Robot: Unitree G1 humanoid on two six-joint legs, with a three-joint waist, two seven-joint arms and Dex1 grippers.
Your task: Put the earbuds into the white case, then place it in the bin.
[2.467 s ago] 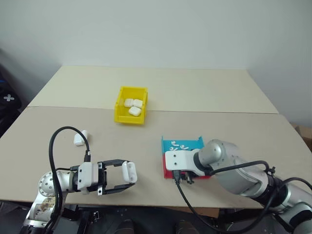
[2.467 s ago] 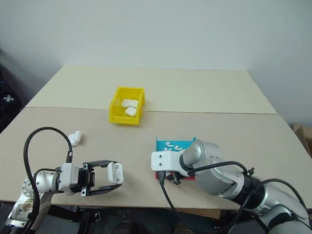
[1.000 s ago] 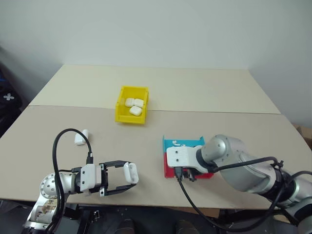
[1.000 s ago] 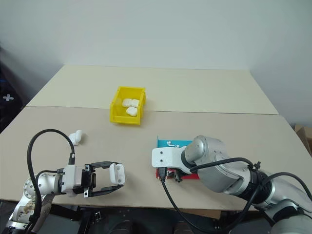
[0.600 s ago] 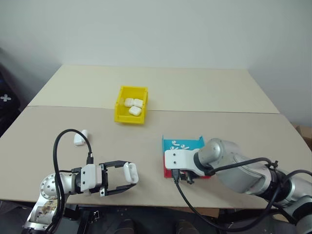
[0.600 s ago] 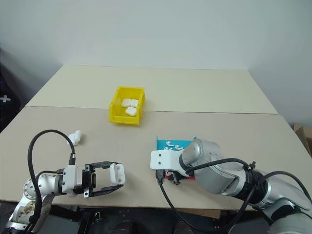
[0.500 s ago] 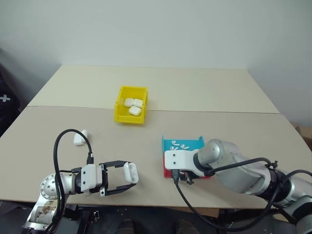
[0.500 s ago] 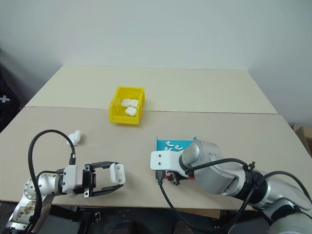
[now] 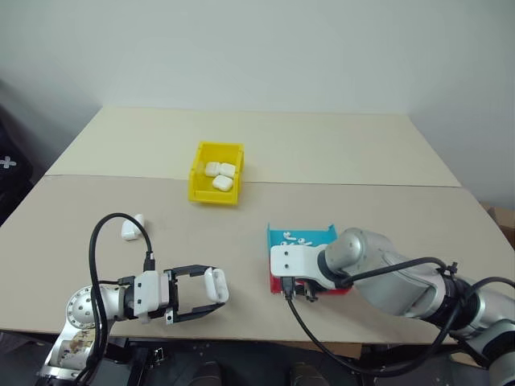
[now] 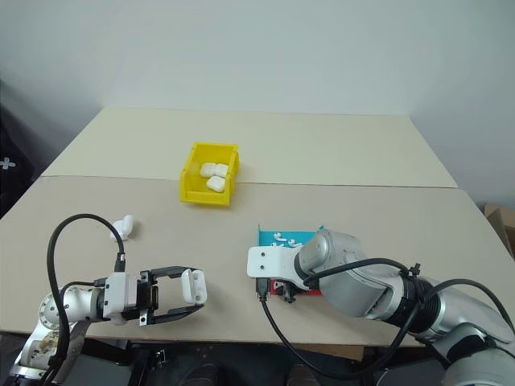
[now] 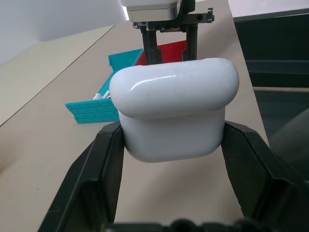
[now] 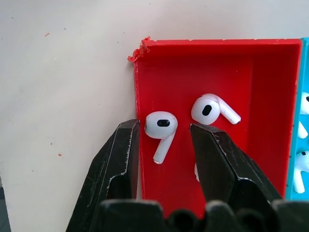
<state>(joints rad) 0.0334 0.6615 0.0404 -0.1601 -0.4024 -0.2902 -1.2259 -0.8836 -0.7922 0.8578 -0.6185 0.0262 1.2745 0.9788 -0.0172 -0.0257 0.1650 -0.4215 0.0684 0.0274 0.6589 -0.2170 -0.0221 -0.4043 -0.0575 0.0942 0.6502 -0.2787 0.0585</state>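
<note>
My left gripper (image 9: 211, 289) is shut on the white case (image 9: 215, 285), holding it level just above the table near the front edge. In the left wrist view the white case (image 11: 174, 111) sits squeezed between both black fingers (image 11: 104, 159). My right gripper (image 12: 165, 133) points down into the red tray (image 12: 217, 63), open. One of the earbuds (image 12: 161, 126) lies between its fingertips, untouched. A second earbud (image 12: 208, 108) lies just beside it. The yellow bin (image 9: 214, 195) stands at the table's middle, farther back.
Several white cases (image 9: 220, 175) lie in the bin. Another white case (image 9: 133, 227) lies on the table to the left. A blue tray (image 9: 302, 238) with more earbuds adjoins the red tray (image 9: 338, 288). A seam crosses the table under the bin.
My right wrist has turned slightly above the red tray and stayed over the same spot. The left gripper and its case have kept still.
</note>
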